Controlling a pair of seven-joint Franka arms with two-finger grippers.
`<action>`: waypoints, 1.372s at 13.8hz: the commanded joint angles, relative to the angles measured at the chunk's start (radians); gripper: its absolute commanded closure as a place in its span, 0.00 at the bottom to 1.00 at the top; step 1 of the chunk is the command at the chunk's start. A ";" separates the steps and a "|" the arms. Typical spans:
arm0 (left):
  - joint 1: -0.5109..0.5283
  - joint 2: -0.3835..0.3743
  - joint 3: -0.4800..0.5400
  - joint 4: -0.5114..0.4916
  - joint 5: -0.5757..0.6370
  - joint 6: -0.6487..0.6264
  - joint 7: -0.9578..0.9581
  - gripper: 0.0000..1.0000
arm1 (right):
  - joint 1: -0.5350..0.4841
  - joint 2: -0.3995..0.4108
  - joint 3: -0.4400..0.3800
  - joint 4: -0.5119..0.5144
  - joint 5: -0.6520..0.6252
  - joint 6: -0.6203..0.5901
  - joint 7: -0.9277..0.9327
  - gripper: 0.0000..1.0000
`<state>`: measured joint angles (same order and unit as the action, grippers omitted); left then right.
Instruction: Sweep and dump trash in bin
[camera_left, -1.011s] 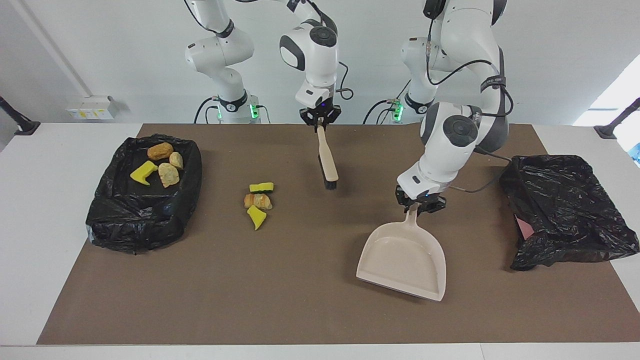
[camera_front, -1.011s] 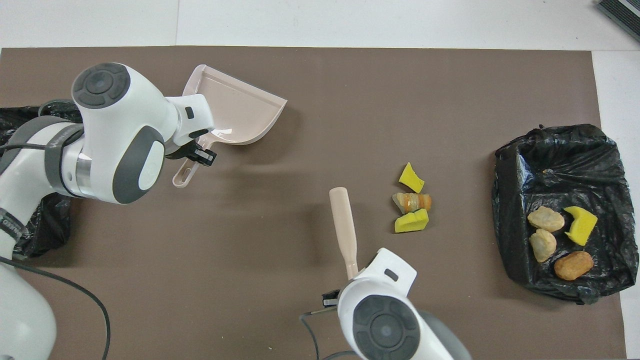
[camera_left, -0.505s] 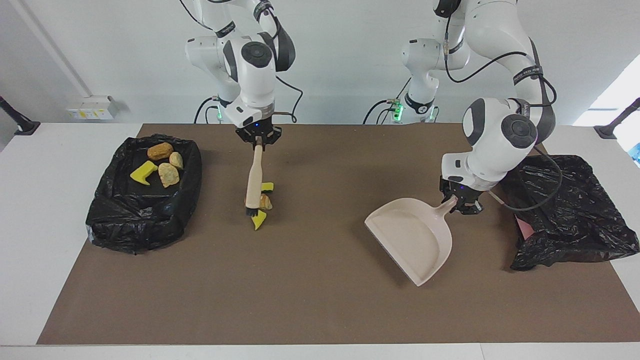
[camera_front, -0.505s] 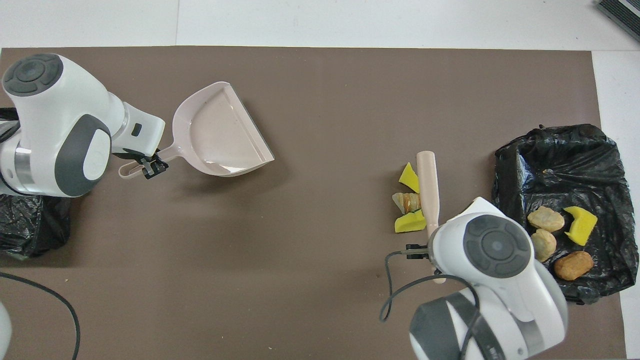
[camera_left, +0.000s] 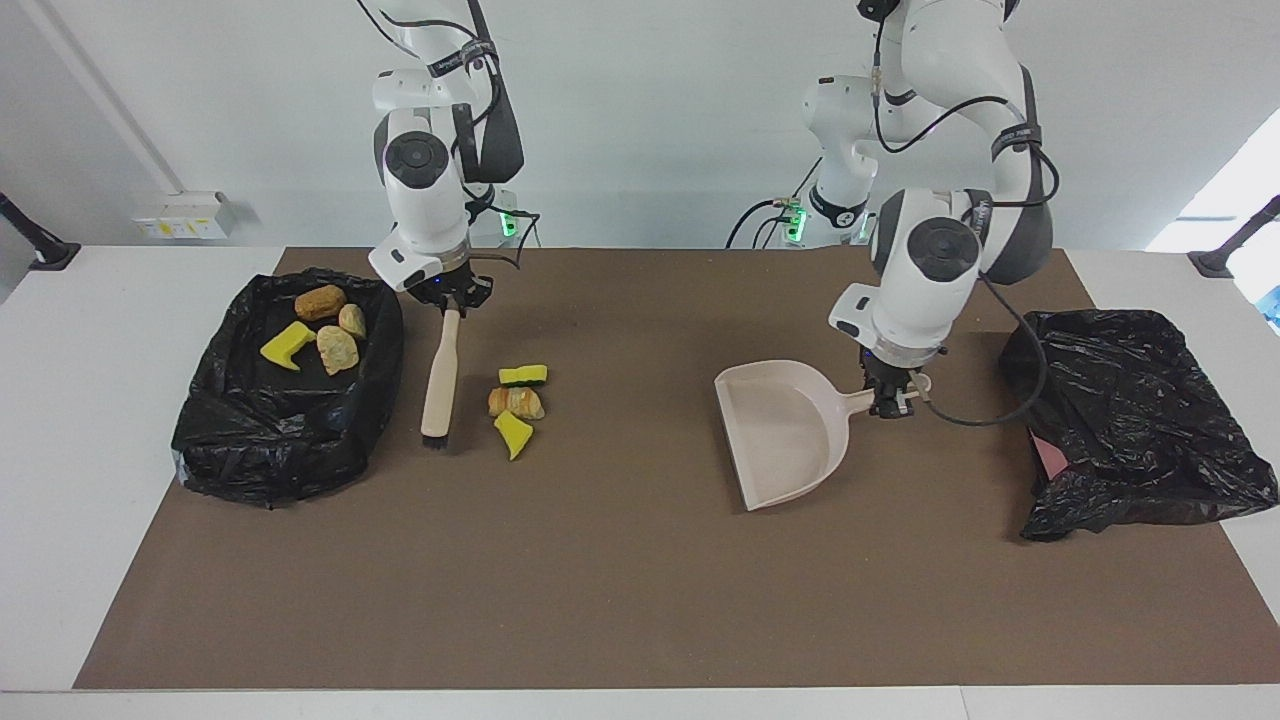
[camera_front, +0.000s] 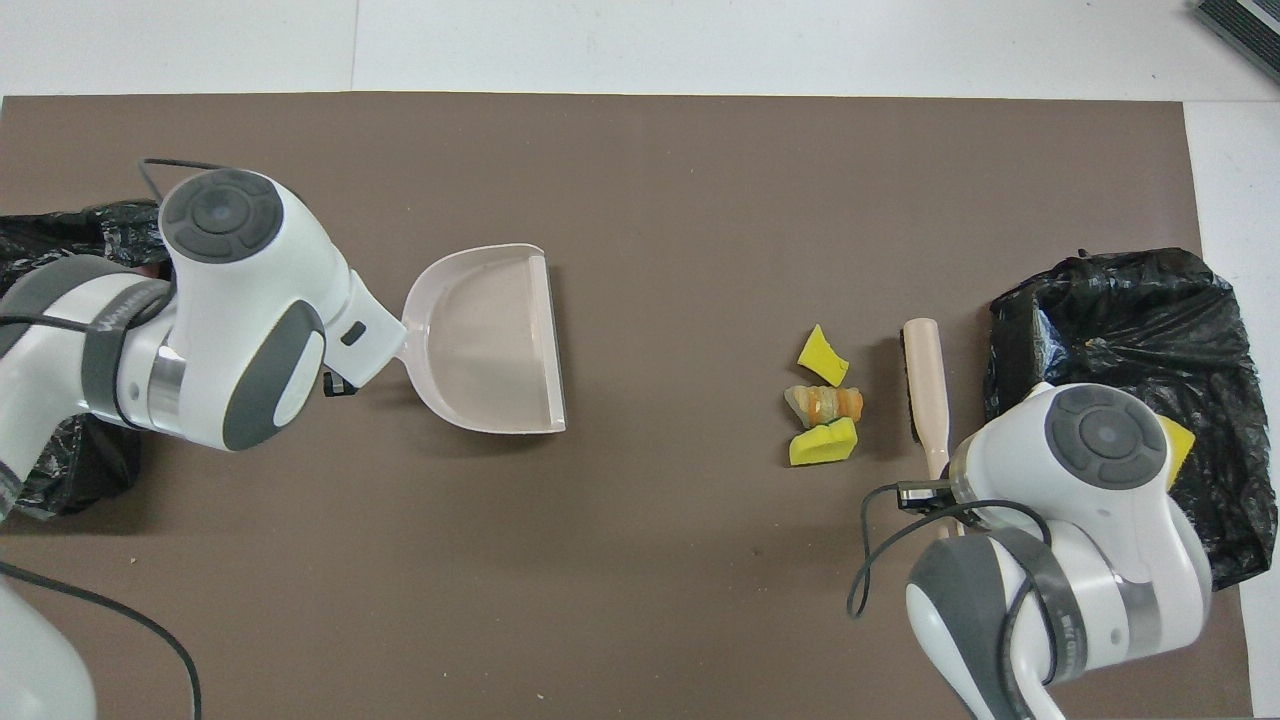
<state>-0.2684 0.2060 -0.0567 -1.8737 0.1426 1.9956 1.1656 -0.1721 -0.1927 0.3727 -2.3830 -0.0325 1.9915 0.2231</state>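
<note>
**A:** Trash (camera_left: 516, 400) q: three bits loose on the counter (camera_left: 620, 600) mid-mat toward the right arm's end, two yellow sponge chunks w/ a bready lump between them, all touching or nearly. Four more already sit in the black-lined bin (camera_left: 285, 440) at that end. How'd these handle?

**B:** Light and squishy imo. Sponge will roll or bounce if hit fast, the lump looks stiffer. Nobody should pinch them, too small, so push low w/ the bristles.

**A:** Right pincer (camera_left: 452, 300) is pinched on the brush (camera_left: 440, 375) by its handle end, bristles down at the mat between bin and pile, beside the pile, not touching it afaict.

**B:** And left pincer (camera_left: 890, 400) is clamped on the dustpan (camera_left: 785, 430) handle, pan mouth facing the pile but well apart. Pan prob needs to get closer first, or the bits scatter.

**A:** There's another black bag (camera_left: 1135, 420) at the left arm's end, btw.
</note>
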 joint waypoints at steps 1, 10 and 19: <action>-0.047 -0.079 0.014 -0.125 0.028 0.071 -0.023 1.00 | 0.023 0.024 0.014 -0.019 -0.017 0.032 0.008 1.00; -0.228 -0.069 0.009 -0.183 0.028 0.084 -0.342 1.00 | 0.209 0.154 0.014 0.028 0.146 0.099 0.139 1.00; -0.311 -0.048 0.008 -0.222 0.026 0.152 -0.452 1.00 | 0.385 0.259 0.015 0.191 0.551 0.159 0.188 1.00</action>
<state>-0.5478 0.1616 -0.0603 -2.0590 0.1574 2.1019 0.7460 0.2032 0.0164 0.3862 -2.2705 0.4679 2.1640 0.4036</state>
